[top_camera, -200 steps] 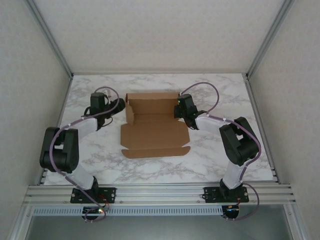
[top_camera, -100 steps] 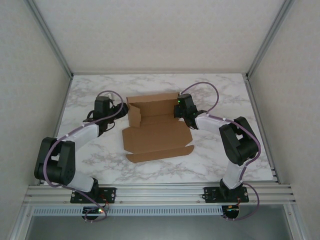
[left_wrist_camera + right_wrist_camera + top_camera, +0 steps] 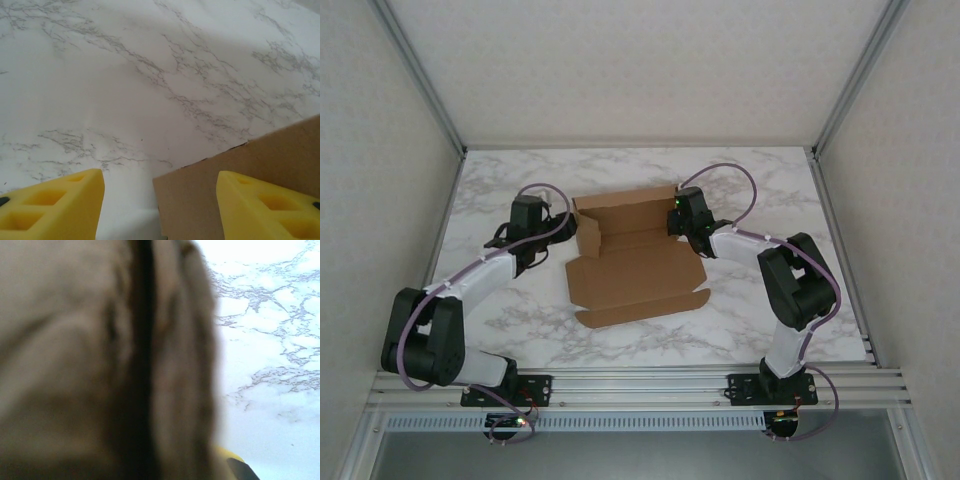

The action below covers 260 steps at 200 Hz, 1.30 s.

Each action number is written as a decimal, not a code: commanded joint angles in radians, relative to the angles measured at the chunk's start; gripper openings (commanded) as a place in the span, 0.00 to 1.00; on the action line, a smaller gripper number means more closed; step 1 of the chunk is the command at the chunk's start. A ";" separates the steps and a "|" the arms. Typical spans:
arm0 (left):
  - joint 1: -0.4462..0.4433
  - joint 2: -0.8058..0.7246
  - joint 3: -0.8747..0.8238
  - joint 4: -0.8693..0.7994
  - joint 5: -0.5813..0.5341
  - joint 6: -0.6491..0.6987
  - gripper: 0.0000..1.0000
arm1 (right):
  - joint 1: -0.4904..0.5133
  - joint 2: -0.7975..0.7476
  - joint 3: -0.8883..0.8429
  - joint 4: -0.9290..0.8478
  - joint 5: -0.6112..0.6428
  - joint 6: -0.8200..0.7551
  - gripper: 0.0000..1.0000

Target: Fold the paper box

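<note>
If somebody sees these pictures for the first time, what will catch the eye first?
The brown paper box lies half-folded in the middle of the marble table, its back and side walls raised. The right gripper is shut on its right wall, with cardboard blurred right against that wrist camera. The left gripper stands open at the box's left edge, a cardboard corner between its yellow fingers.

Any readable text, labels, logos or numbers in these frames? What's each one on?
None readable. The paper box is plain brown cardboard, no print on any face in view; the right wrist view has it blurred. The marble table and the frame rails show no legible marks.
</note>
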 commanded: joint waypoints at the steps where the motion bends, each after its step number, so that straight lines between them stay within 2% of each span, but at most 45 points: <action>1: -0.027 -0.032 -0.004 -0.054 0.013 0.060 0.60 | 0.006 0.048 -0.001 -0.103 -0.038 0.015 0.00; 39: -0.052 -0.094 -0.024 -0.067 -0.014 0.138 0.59 | 0.005 0.052 0.001 -0.105 -0.036 0.012 0.00; 63: -0.053 -0.131 -0.054 -0.035 0.023 0.178 0.54 | 0.004 0.060 0.007 -0.107 -0.031 0.012 0.00; 78: -0.053 -0.155 -0.087 0.032 0.055 0.222 0.49 | 0.002 0.060 0.008 -0.106 -0.030 0.009 0.00; 89: -0.049 -0.156 -0.104 0.085 0.039 0.253 0.45 | 0.002 0.060 0.010 -0.107 -0.033 0.009 0.00; 110: -0.029 -0.099 -0.086 0.144 0.021 0.287 0.45 | 0.002 0.065 0.014 -0.106 -0.039 0.009 0.00; 128: -0.027 -0.072 -0.060 0.158 0.095 0.282 0.42 | 0.002 0.060 0.010 -0.106 -0.037 0.006 0.00; 146: -0.031 -0.132 -0.094 0.218 0.163 0.268 0.41 | 0.002 0.052 0.001 -0.102 -0.027 0.001 0.00; 205: -0.023 -0.487 -0.234 0.253 0.064 0.316 0.41 | -0.005 0.051 -0.004 -0.095 -0.035 -0.003 0.00; 219: 0.008 -0.547 -0.253 0.256 0.020 0.316 0.38 | -0.005 0.046 -0.007 -0.095 -0.040 -0.002 0.00; 235: 0.090 -0.566 -0.287 0.309 -0.004 0.273 0.31 | -0.006 0.045 -0.009 -0.092 -0.047 -0.001 0.00; 260: 0.152 -0.481 -0.291 0.375 -0.028 0.231 0.31 | -0.007 0.046 -0.007 -0.090 -0.055 0.003 0.00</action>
